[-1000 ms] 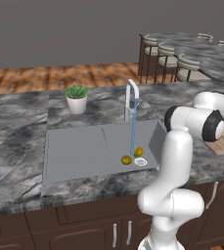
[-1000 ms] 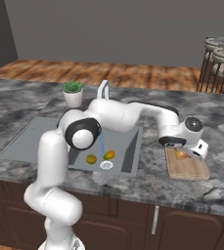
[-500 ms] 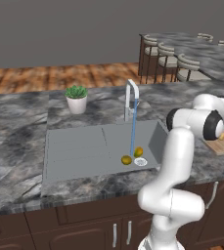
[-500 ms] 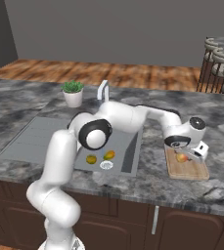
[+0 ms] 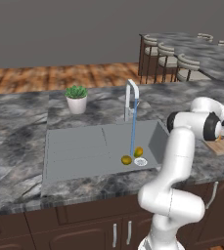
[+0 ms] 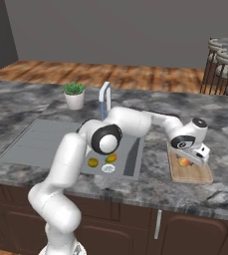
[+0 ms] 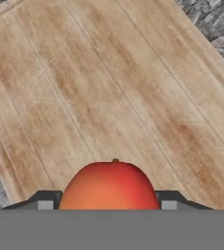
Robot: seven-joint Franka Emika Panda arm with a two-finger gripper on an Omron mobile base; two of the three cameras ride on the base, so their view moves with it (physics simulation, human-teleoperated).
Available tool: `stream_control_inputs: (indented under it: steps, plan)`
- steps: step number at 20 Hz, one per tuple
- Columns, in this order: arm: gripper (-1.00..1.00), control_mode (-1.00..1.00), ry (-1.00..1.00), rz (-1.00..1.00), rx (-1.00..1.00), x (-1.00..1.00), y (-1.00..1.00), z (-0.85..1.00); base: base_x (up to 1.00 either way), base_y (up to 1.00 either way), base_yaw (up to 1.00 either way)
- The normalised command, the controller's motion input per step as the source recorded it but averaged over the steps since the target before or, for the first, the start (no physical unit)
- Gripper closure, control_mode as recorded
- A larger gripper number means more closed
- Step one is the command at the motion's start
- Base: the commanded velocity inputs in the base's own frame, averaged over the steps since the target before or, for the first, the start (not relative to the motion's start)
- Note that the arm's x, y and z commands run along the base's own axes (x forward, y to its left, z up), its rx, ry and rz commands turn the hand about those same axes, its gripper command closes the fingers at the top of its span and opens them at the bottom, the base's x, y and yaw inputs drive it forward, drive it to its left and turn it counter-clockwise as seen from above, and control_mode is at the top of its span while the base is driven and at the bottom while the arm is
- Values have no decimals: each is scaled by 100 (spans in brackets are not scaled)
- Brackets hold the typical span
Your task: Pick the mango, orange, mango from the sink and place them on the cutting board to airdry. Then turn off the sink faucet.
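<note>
Taking the wide grey recessed sink (image 6: 46,144) as my landmark: inside it, near the round white drain, two olive-yellow oval mangoes (image 6: 102,160) wait, and water runs from the tall silver gooseneck faucet (image 6: 104,97) at its back edge. Right of the sink on the dark marble countertop (image 6: 150,184) lies the flat tan wooden cutting board (image 6: 197,175). My hand (image 6: 191,157) has dropped closer to the board over the last second, clenched on the small round orange-red fruit (image 7: 109,185). I judge release is next.
</note>
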Motion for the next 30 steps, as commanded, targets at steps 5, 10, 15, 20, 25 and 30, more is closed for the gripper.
stream_control_inputs:
  steps: [5,10,15,20,25,30]
  plan:
    - [-100,-100,12,0,2,19,-4,-34,0,0,0]
    - [-100,-100,5,0,3,3,-13,-15,0,0,0]
    - [-100,-100,-1,1,0,-6,0,10,0,0,0]
    - [-100,-100,-8,6,0,-15,0,19,0,0,0]
    - [-100,-100,-24,11,-4,-36,15,41,0,0,0]
    - [-100,-100,-32,11,-10,-55,45,48,0,0,0]
